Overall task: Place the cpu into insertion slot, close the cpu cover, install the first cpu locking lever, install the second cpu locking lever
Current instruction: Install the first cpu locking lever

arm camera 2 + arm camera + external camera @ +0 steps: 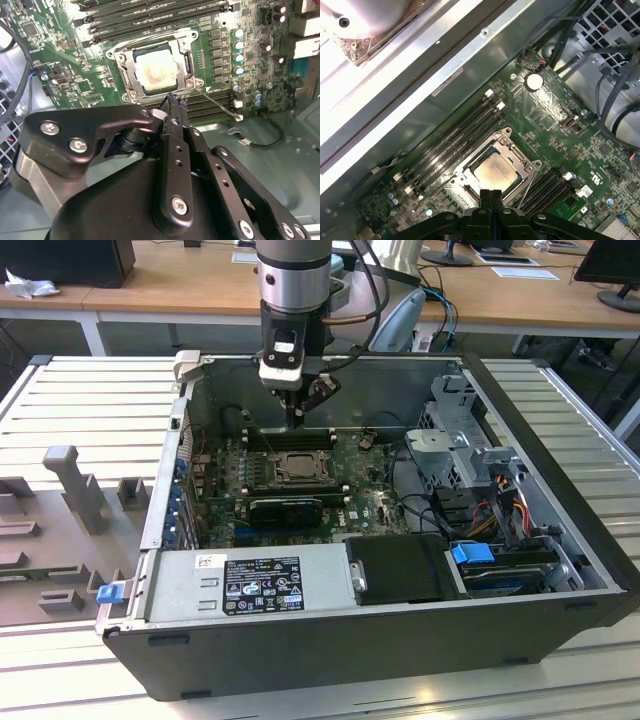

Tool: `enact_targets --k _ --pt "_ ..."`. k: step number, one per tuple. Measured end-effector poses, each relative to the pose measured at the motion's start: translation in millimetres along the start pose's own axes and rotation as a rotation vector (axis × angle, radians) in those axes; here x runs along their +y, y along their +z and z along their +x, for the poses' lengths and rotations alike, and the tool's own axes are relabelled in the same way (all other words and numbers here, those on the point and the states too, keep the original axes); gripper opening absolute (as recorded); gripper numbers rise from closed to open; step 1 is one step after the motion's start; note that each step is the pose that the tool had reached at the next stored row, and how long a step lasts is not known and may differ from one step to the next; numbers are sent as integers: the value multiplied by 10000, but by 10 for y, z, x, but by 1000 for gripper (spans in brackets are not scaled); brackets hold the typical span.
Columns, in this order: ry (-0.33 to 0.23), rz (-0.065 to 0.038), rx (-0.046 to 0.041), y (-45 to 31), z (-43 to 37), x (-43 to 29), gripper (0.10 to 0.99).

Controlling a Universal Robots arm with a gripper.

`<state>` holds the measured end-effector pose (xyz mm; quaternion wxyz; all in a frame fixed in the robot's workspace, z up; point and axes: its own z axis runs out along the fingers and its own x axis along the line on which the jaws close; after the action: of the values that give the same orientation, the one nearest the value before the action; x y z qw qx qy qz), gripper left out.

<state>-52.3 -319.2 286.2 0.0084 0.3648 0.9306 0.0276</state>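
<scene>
Single arm [295,275] at upper centre of the exterior view, grey cylindrical wrist section vertical, cut off by the frame's top edge. White-and-black block mounted under the wrist. Gripper [294,418] below it, pointing straight down, tips slightly above mid-height of the frame, a little left of centre. Black linkage bars angled inward to one narrow point. In both wrist views, gripper [175,101] [490,195] seen from behind along its length: broad black housing, black side plates with silver screw heads, links folded in. Two slim black fingers [485,200] pressed side by side, tips meeting, no gap visible.
</scene>
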Motion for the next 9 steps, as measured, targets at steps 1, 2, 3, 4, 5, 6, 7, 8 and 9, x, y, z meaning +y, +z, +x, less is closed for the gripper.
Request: enact_targets --k 1,2,3,4,5,6,7,8,9 --pt "-20 0 1 1 0 -3 106" --pt "-77 2 4 0 3 -5 106" --pt "-175 3 10 0 3 -6 106" --pt "-405 4 23 1 4 -7 106" --pt "-589 5 34 1 4 -7 106" --pt "-1060 13 67 2 4 -7 106" --pt "-1430 17 90 2 4 -7 106" --pt "-1751 19 109 3 4 -7 106" --pt "-2143 20 131 3 4 -7 106"
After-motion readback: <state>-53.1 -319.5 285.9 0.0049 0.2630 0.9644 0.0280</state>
